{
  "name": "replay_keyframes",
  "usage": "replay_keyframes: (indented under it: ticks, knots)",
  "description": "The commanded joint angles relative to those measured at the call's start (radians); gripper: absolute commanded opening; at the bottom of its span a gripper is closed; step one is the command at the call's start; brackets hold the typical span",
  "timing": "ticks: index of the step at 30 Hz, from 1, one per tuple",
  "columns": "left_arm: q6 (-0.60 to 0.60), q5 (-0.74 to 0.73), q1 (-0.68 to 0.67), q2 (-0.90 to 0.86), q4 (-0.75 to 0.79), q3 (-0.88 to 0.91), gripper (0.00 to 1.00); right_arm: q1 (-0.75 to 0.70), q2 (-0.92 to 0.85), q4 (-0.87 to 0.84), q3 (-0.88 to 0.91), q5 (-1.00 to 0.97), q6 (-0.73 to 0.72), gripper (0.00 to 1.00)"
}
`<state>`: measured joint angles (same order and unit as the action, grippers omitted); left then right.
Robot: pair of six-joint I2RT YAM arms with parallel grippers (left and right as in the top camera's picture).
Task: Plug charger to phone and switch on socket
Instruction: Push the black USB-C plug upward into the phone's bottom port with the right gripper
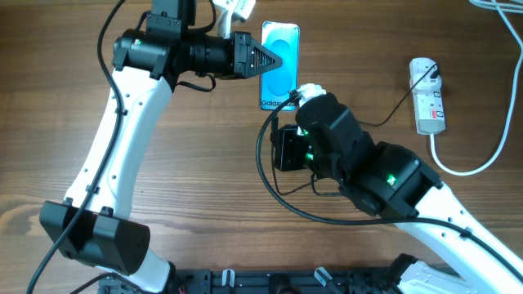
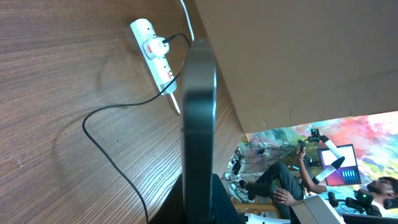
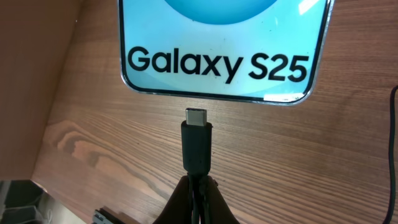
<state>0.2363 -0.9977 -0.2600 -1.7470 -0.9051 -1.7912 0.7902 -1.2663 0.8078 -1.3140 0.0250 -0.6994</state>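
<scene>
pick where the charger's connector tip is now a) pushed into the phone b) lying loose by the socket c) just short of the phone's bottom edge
c: in the right wrist view the connector tip, held in the right pincer, has bare table between it and the edge of the phone.

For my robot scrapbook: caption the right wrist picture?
The right tool holds the charger just short of the phone.

plain wood-grain table [image 1: 204, 163] under everything. past its edge there's a brown panel [image 2: 298, 56], a loud painted wall [image 2: 373, 130], tangled floor cables [image 2: 249, 165] and a person [image 2: 277, 180] in dark clothes.
</scene>
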Motion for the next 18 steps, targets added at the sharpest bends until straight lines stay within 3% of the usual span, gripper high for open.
replay_keyframes:
  ticks: [1,18]
  knots:
    - [-0.024,-0.08,0.001,-0.002,0.003,-0.008,0.04,-0.003,-0.008,0.0,-0.027,-0.024,-0.011,0.04]
    - [-0.028,-0.068,0.003,-0.002,0.003,-0.008,0.04,-0.004,-0.008,-0.003,-0.027,-0.043,-0.007,0.04]
